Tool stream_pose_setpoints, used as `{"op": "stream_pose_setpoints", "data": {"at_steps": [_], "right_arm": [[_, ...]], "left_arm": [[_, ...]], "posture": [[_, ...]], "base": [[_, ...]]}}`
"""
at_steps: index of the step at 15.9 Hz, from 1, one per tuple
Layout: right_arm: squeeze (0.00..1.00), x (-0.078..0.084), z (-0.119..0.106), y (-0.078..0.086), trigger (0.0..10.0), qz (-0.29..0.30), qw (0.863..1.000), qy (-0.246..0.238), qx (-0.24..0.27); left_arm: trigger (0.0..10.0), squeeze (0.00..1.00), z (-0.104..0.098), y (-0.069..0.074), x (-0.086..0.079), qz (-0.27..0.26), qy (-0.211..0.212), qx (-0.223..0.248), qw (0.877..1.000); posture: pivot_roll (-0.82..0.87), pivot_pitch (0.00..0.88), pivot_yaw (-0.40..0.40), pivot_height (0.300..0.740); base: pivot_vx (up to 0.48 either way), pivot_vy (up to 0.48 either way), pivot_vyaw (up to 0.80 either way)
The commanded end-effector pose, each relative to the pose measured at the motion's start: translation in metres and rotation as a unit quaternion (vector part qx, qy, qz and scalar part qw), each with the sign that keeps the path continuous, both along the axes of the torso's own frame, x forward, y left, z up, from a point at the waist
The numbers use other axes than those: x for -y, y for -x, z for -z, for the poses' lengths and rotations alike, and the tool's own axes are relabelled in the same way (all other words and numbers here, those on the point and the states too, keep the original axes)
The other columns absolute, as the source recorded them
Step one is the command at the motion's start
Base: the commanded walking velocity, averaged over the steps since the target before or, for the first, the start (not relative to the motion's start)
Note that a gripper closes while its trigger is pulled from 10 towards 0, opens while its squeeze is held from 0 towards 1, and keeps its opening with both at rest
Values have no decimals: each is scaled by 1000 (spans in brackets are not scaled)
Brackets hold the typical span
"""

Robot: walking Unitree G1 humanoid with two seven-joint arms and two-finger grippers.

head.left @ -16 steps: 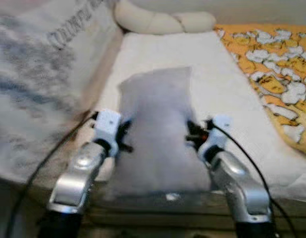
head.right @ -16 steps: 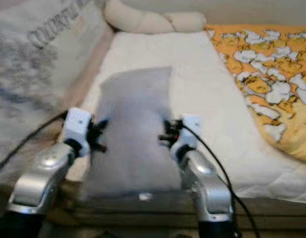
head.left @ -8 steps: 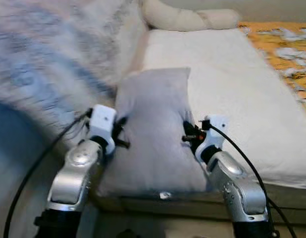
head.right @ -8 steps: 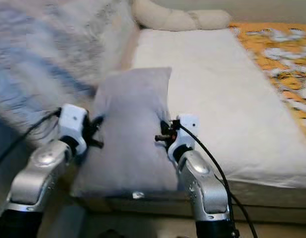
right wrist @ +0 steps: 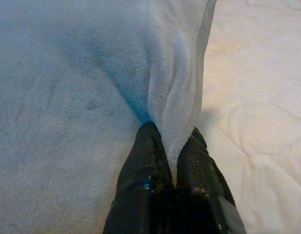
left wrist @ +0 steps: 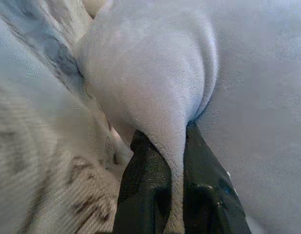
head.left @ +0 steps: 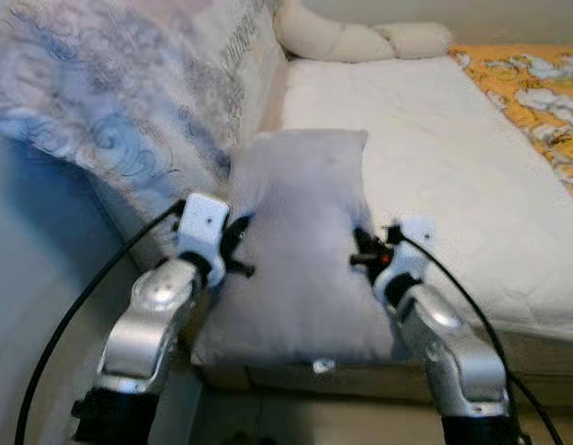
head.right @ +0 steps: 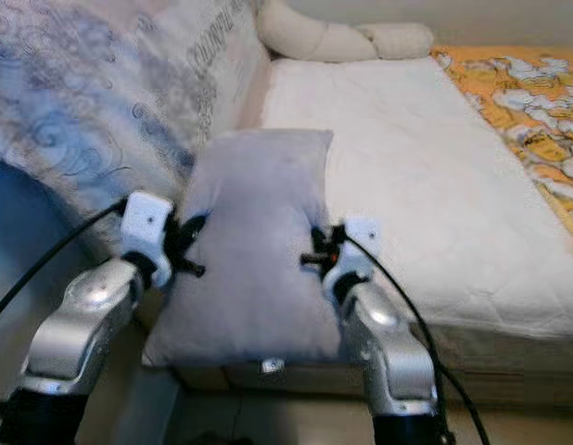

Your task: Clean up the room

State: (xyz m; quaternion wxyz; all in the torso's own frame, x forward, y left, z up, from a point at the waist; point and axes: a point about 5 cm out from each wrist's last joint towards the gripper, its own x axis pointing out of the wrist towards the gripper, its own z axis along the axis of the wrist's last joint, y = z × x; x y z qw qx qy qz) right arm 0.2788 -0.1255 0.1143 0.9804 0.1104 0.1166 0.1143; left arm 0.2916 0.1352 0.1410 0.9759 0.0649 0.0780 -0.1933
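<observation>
A pale grey pillow (head.left: 300,241) hangs between my two arms over the near edge of the white mattress (head.left: 453,158). My left gripper (head.left: 238,243) is shut on the pillow's left edge, and my right gripper (head.left: 359,252) is shut on its right edge. In the left wrist view the black fingers (left wrist: 145,190) pinch a fold of the grey pillow (left wrist: 150,83). The right wrist view shows the same: both fingers (right wrist: 143,170) clamp a ridge of the pillow's fabric (right wrist: 175,122) with the mattress (right wrist: 257,97) beside it.
A large patterned white-and-blue cushion (head.left: 129,102) leans at the left of the bed. A cream knotted bolster (head.left: 361,39) lies at the head. An orange-and-white patterned blanket (head.left: 537,83) covers the right side. The bed's front edge (head.left: 537,343) is close to me.
The view has swung and steadied, so the patterned cushion at the left is sharper. The pillow stays gripped on both sides, in much the same place between my arms.
</observation>
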Motion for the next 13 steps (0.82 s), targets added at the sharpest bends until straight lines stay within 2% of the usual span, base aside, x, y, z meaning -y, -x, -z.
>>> {"op": "stream_pose_setpoints", "data": {"at_steps": [1, 7, 11, 13], "right_arm": [[0, 3, -6, -3, 10000, 9, 1000, 0, 18], [0, 7, -4, -6, 10000, 20, 1000, -2, 11], [0, 11, -2, -5, 10000, 27, 1000, -7, 7], [0, 14, 1, -3, 10000, 33, 999, -6, 5]], "left_arm": [[10000, 0, -6, -2, 0, 6, -6, 19, 1000], [10000, 0, -8, -5, 7, 21, -6, 22, 1000], [10000, 0, -8, -3, 21, 56, 3, 20, 998], [10000, 0, -7, 1, 30, 74, 7, 16, 997]], "posture": [[4, 0, 54, 740], [7, 0, 52, 740], [2, 0, 55, 740], [2, 0, 55, 740]], "base": [[285, 0, 0], [324, 0, 0], [330, 0, -783], [330, 0, 0]]}}
